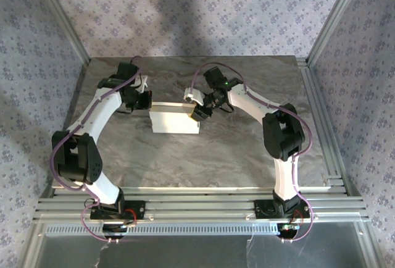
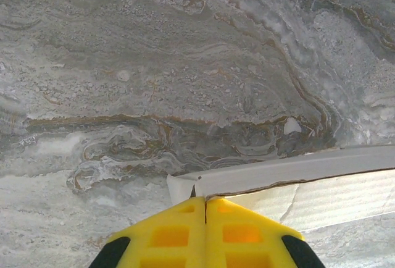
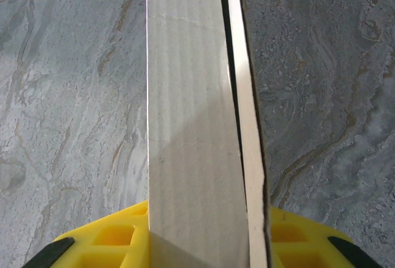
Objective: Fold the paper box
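Top external view: paper box (image 1: 174,121) lies just 9 o'clock of the bench (image 1: 185,169) centre, left fingers (image 1: 144,100) at its 9 o'clock end, right fingers (image 1: 201,113) at its 3 o'clock end. Left fingers are pressed together, tips touching a box corner; right fingers, partly parted, clamp a cardboard panel. Step in hand is probably closing the end walls; next calls for bracing while tucking.
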You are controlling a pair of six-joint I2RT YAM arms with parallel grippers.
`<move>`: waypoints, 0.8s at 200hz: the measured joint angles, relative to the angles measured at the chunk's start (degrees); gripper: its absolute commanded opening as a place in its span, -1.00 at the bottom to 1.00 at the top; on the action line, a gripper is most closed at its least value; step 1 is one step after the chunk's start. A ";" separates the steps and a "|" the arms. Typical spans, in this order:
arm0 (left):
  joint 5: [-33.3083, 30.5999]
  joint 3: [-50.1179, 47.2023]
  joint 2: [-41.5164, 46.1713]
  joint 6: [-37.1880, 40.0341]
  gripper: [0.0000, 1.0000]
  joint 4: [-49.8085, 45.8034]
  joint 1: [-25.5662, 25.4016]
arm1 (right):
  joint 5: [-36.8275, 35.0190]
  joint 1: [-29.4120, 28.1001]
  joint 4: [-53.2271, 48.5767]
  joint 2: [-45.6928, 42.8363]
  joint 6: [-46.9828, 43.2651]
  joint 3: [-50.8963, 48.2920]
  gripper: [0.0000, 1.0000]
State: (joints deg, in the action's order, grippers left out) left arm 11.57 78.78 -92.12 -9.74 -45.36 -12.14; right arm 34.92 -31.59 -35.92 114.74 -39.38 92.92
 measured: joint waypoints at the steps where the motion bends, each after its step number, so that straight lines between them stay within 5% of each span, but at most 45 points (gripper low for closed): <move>1: -0.02 -0.04 0.00 -0.02 -1.00 0.02 0.00 | -0.02 0.00 0.00 0.00 -0.02 0.00 -0.37; 160: -3.80 -15.65 10.19 -2.99 -1.00 15.10 -2.14 | -0.04 0.11 -0.04 0.00 0.81 0.02 -0.31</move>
State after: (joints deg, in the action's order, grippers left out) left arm 7.77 63.13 -81.93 -12.73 -30.26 -14.28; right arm 34.87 -31.48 -35.97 114.74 -38.57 92.95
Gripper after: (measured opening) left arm 0.046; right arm 0.331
